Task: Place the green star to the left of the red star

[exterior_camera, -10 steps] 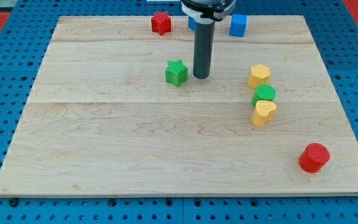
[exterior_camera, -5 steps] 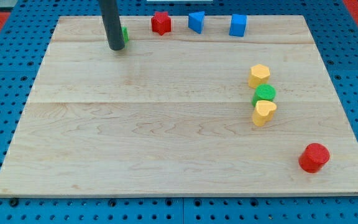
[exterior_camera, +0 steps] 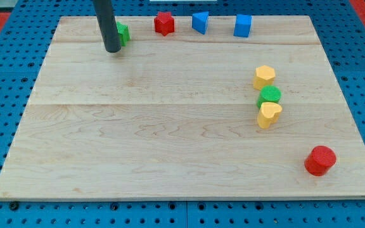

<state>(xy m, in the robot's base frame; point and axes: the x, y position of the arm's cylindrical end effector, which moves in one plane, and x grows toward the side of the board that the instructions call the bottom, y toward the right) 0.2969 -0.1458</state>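
The green star [exterior_camera: 123, 34] lies near the board's top edge, left of the red star [exterior_camera: 164, 23], partly hidden behind my rod. My tip [exterior_camera: 113, 49] rests on the board just to the view's left of and slightly below the green star, touching or nearly touching it. The red star sits at the top edge, about a block's width and more to the right of the green star.
Two blue blocks [exterior_camera: 199, 21] [exterior_camera: 243, 25] lie at the top edge right of the red star. A yellow block [exterior_camera: 264, 76], a green cylinder [exterior_camera: 269, 96] and a yellow heart [exterior_camera: 269, 114] stack in a column at right. A red cylinder [exterior_camera: 320, 159] lies at bottom right.
The green star moved from the board's middle up and left to the top edge, left of the red star. My rod moved with it, then shifted slightly left, uncovering more of the star.
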